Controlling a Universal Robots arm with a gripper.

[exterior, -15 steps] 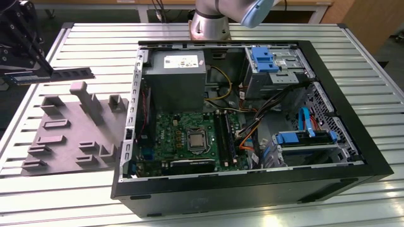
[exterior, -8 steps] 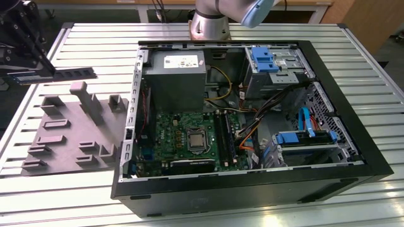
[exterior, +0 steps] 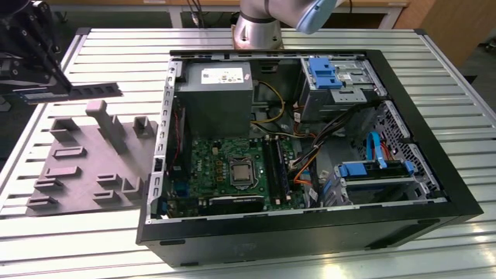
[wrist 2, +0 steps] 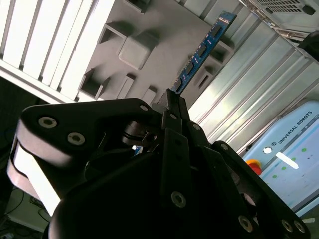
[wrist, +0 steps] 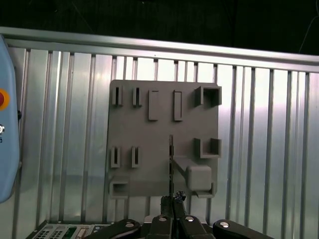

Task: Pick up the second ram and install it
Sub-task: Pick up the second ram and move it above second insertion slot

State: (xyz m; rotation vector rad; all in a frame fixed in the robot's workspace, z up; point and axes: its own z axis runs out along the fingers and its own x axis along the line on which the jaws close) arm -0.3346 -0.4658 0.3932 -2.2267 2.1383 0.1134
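Observation:
My gripper (exterior: 48, 92) hangs above the table at the exterior view's left and is shut on the second ram (exterior: 97, 90), a thin dark stick that juts out level toward the computer case. It is held above the far edge of the grey fixture block (exterior: 89, 168), clear of its posts. In the second wrist view the ram (wrist 2: 202, 50) sticks out from the closed gripper (wrist 2: 172, 97), showing its row of chips. In the first wrist view the ram (wrist: 171, 159) appears edge-on over the fixture block (wrist: 149, 139), rising from the gripper (wrist: 174, 198).
The open black computer case (exterior: 434, 174) lies to the exterior view's right, with the green motherboard (exterior: 225, 168), its long black slots (exterior: 277, 168), a grey power supply (exterior: 213, 87) and bundled cables. The arm's base (exterior: 259, 26) stands behind the case. The slatted metal table (exterior: 93, 244) surrounds everything.

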